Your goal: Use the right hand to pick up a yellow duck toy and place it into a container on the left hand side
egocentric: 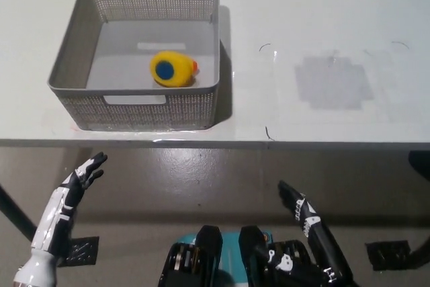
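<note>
In the head view, at 11 o'clock on the white surface (pixel 322 25), a grey mesh container (pixel 80 52) holds the yellow duck toy (pixel 173 69), lying on its floor toward the near wall. Right hand (pixel 310 225) at 5 o'clock, below the surface edge, fingers spread, empty. Left hand (pixel 75 184) at 7 o'clock, fingers apart, holding nothing.
</note>
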